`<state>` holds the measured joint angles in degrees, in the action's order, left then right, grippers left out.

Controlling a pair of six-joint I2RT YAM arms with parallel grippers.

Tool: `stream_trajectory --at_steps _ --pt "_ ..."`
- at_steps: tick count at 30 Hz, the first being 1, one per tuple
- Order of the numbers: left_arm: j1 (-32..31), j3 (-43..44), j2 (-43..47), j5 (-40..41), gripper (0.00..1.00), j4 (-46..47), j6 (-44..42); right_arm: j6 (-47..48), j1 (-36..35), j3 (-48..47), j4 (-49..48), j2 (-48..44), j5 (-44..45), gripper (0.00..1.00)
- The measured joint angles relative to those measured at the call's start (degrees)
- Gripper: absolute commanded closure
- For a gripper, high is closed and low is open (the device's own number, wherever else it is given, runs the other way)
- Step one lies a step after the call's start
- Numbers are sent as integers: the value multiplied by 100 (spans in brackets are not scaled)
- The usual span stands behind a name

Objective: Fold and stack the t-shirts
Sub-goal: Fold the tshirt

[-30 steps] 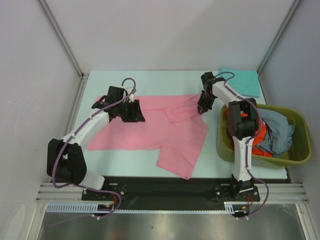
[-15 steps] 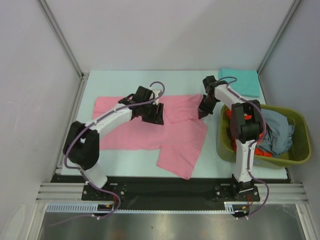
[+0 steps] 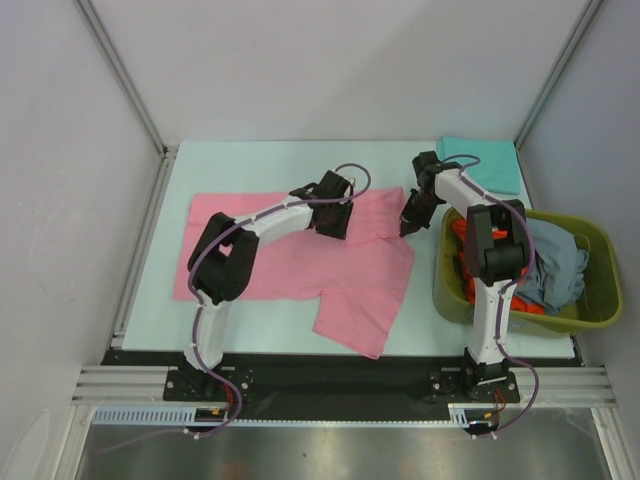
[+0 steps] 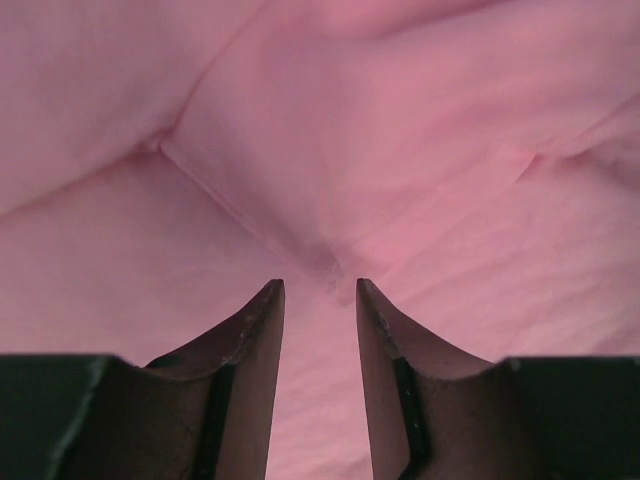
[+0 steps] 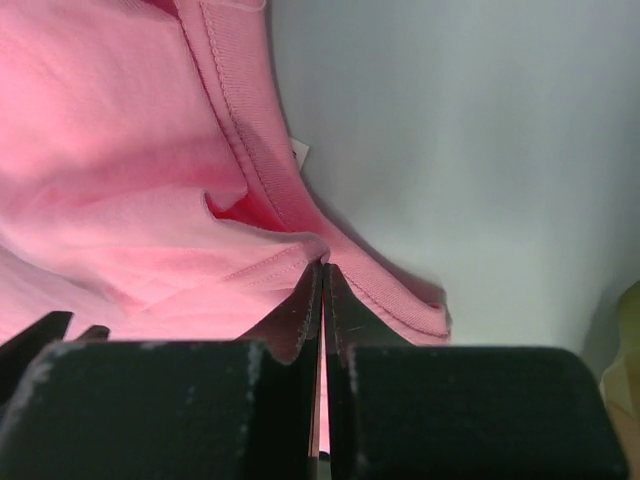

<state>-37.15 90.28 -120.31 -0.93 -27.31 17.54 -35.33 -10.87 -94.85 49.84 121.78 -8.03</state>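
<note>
The pink t-shirt [image 3: 300, 265] lies spread flat across the middle of the table. My left gripper [image 3: 337, 226] hovers low over its upper middle, where a seam fold [image 4: 300, 245] runs just ahead of the fingertips. Its jaws [image 4: 320, 288] stand apart with only flat cloth showing between them. My right gripper [image 3: 405, 226] is at the shirt's upper right corner, shut [image 5: 322, 266] on a raised pinch of the pink hem [image 5: 270, 262]. A folded teal t-shirt [image 3: 482, 165] lies at the back right.
An olive-green basket [image 3: 590, 305] stands at the right edge, beside the right arm. It holds an orange-red shirt [image 3: 520, 278] and a grey-blue shirt [image 3: 556, 258]. Bare pale table [image 3: 250, 165] lies behind the pink shirt, and white walls enclose the table.
My left arm has swept right across the pink shirt, from its left part to near the collar, and its jaws have narrowed. My right gripper has closed on the shirt's edge and barely moved.
</note>
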Motion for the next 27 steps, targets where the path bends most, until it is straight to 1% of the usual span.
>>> stream_trajectory --at_steps 5,12,14,24,27 --pt "-83 721 -317 247 61 -107 44 46 24 -22 -2 -2 -37 100" --pt "-214 839 -391 393 56 -387 118 46 24 -66 0 0 -136 100" --pt "-227 839 -398 444 56 -496 157 46 24 -70 0 0 -155 100" --pt "-251 807 -527 442 62 -649 306 44 24 -68 -9 0 -184 100" --pt "-251 855 -651 415 68 -691 304 46 22 -68 -9 0 -181 100"
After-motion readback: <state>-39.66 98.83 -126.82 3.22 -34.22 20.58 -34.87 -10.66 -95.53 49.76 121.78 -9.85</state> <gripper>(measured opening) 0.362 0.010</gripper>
